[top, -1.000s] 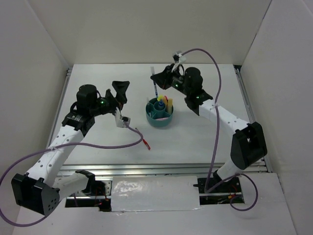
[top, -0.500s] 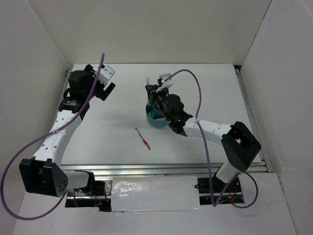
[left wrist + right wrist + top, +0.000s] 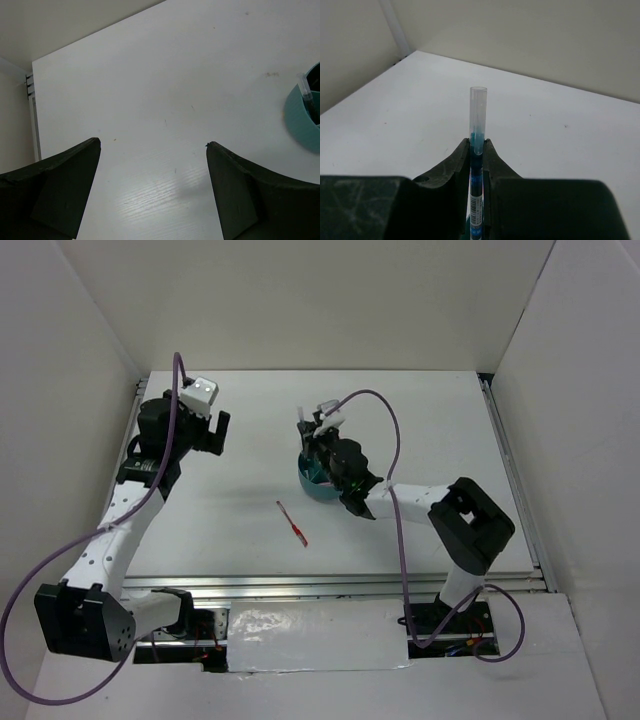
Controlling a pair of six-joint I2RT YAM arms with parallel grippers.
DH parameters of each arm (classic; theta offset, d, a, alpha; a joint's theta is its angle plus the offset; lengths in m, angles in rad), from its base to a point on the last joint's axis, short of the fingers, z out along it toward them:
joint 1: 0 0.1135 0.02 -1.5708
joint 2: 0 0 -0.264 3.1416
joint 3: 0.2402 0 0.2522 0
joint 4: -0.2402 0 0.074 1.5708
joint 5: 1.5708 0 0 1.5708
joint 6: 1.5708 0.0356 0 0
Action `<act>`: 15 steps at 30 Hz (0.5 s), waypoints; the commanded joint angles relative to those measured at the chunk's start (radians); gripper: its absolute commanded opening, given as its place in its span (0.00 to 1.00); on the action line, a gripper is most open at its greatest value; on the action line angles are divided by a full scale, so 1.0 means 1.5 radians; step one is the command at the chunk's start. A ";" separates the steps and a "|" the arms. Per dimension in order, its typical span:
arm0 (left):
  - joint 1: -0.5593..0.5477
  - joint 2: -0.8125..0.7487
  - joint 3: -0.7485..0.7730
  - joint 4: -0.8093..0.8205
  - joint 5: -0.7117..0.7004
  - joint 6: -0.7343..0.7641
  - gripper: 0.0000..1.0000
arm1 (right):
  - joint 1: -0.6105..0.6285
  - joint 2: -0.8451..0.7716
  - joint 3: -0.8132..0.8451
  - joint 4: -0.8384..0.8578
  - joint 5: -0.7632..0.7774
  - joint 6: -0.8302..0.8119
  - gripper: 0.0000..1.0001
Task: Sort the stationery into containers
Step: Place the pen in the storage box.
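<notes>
"Judging from above, how much of the sorting was done?"

"Most of it, I'd say. Only one loose item lay on the worktop (image 3: 430,420): a red pen (image 3: 293,523), at about 7 o'clock from the bowl (image 3: 300,117) and apart from it."

"And the bowl's contents?"

"Largely hidden. The right arm reached across it in the top view, so I could not count what was inside. No other markers or pens showed on the worktop, which suggested they were already in."

"What was the right gripper doing?"

"The right gripper (image 3: 477,145) was clamped on a blue pen (image 3: 478,107) with a clear cap, held upright over the bowl. In the left wrist view a clear-capped pen stood at the bowl's rim with its lower end inside. It was probably the same one, so that pen looked part-way into a compartment but not released."

"And the left?"

"The left gripper (image 3: 152,143) was spread wide and held nothing. It hung above the worktop at about 10 o'clock from the bowl, well apart from the red pen."

"So what was left?"

"Two things, as I read it: letting go of the blue pen in the bowl, then fetching the red pen. The left arm seemed better placed for that."
</notes>
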 commanded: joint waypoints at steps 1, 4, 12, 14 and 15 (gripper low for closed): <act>0.003 -0.026 -0.005 0.023 -0.010 -0.033 0.99 | -0.001 0.021 -0.007 0.093 -0.009 -0.030 0.00; 0.003 -0.027 -0.006 0.012 -0.017 -0.034 0.99 | 0.000 0.028 0.002 0.074 -0.012 -0.025 0.00; 0.003 -0.032 -0.023 0.012 -0.018 -0.046 0.99 | 0.012 0.049 -0.017 0.086 -0.011 -0.027 0.00; 0.004 -0.031 -0.021 0.008 -0.022 -0.047 0.99 | 0.011 0.055 -0.018 0.089 -0.012 -0.029 0.00; 0.003 -0.030 -0.022 0.007 -0.023 -0.046 0.99 | 0.010 0.061 -0.017 0.089 -0.012 -0.030 0.04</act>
